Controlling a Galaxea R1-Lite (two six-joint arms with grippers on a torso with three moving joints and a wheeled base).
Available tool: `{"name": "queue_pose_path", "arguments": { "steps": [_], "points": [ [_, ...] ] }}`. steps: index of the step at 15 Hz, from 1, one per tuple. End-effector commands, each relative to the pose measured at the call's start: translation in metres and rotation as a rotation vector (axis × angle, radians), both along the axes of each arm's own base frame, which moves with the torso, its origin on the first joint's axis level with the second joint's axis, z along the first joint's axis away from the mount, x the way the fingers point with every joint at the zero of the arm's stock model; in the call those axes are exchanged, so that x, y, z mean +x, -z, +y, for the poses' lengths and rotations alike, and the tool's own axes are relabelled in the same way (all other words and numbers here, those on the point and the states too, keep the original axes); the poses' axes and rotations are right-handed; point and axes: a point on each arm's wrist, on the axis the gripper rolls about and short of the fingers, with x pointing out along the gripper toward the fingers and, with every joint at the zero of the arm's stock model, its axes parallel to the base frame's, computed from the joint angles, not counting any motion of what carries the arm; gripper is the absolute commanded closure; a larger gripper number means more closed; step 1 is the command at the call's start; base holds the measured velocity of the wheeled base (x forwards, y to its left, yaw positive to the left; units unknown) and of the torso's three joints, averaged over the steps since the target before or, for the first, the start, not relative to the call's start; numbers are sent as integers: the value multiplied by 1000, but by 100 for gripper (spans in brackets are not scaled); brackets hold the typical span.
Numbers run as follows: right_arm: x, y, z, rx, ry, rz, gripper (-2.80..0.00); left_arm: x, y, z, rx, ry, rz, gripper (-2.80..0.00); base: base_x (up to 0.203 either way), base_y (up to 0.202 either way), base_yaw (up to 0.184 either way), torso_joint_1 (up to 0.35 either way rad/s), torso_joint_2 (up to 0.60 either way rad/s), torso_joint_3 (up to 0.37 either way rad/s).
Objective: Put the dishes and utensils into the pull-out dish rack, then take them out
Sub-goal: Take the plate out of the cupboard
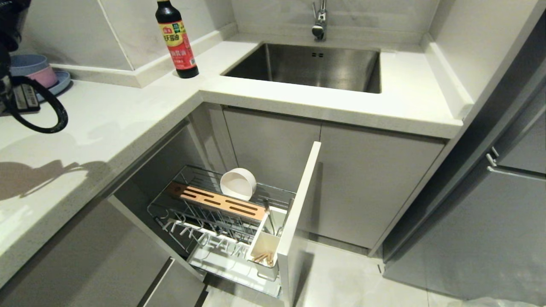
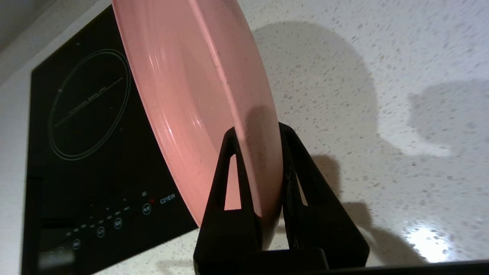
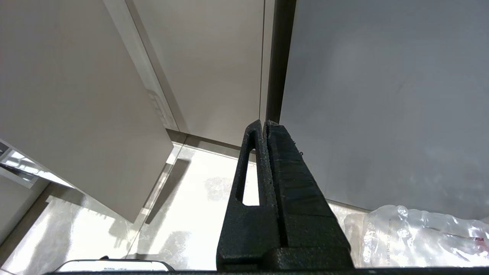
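We see the rack (image 1: 213, 213) pulled out below the worktop (image 1: 106, 123), open from above. The bowl (image 1: 238, 183) fills its back corner, the wooden strip (image 1: 217, 204) crosses the middle, and chopsticks (image 1: 263, 257) sit in the cup (image 1: 264, 247). The cabinet front (image 1: 298, 213) walls the right side. The front wire slots stand free.

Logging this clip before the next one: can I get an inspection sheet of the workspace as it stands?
Surface: speckled white countertop, bare in the middle.
Job's things: pale-pink oval plate held on edge above the counter; cream-white round bowl in chrome wire dish rack; wooden chopsticks in white utensil cup.
Clutter: dark soy sauce bottle; stacked blue and pink bowls.
Grippers: left hand clamps the plate; right hand shut, empty.
Cables: black loop.
Surroundings: steel sink; black induction hob.
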Motion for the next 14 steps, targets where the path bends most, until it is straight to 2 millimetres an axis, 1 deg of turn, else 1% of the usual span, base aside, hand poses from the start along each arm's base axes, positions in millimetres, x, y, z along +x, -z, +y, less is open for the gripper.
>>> {"name": "queue_pose_path", "arguments": {
  "steps": [1, 5, 9, 14],
  "points": [
    [0, 0, 0, 0, -1, 1, 0, 10, 8, 4, 9, -13, 49, 0, 0, 0, 0, 0, 0, 0],
    [0, 0, 0, 0, 0, 0, 0, 23, 20, 9, 34, 28, 183, 0, 0, 0, 0, 0, 0, 0],
    [0, 0, 0, 0, -1, 2, 0, 33, 29, 15, -6, 83, 238, 0, 0, 0, 0, 0, 0, 0],
    [0, 0, 0, 0, 0, 0, 0, 47, 43, 20, -26, 99, 293, 0, 0, 0, 0, 0, 0, 0]
  ]
}}
